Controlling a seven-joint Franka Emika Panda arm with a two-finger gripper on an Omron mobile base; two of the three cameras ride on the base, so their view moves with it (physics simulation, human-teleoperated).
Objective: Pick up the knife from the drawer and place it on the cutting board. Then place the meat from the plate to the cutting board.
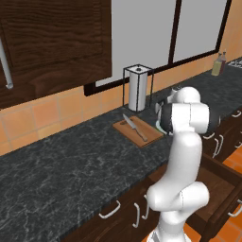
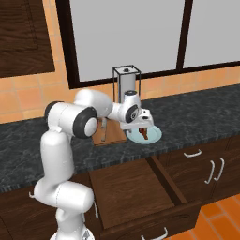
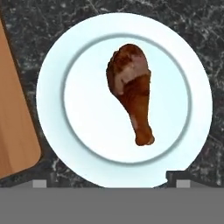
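Observation:
The knife (image 1: 135, 127) lies on the reddish-brown cutting board (image 1: 142, 137), its silvery blade along the board. In the right base view the knife (image 2: 104, 129) and the cutting board (image 2: 111, 137) are partly hidden behind my arm. Just right of the board stands the pale plate (image 2: 153, 137) with the meat (image 2: 145, 134), a brown drumstick, on it. My gripper (image 2: 142, 127) hangs open right above the plate. The hand view looks straight down on the meat (image 3: 131, 96) in the middle of the plate (image 3: 83, 131), with my fingertips (image 3: 178, 177) wide apart at its near rim and nothing between them.
The drawer (image 2: 133, 187) stands pulled out below the counter, its brown inside bare. A paper towel holder (image 1: 139, 88) stands behind the board by the window. A bottle (image 1: 218, 64) sits far right on the dark stone counter (image 1: 61, 165).

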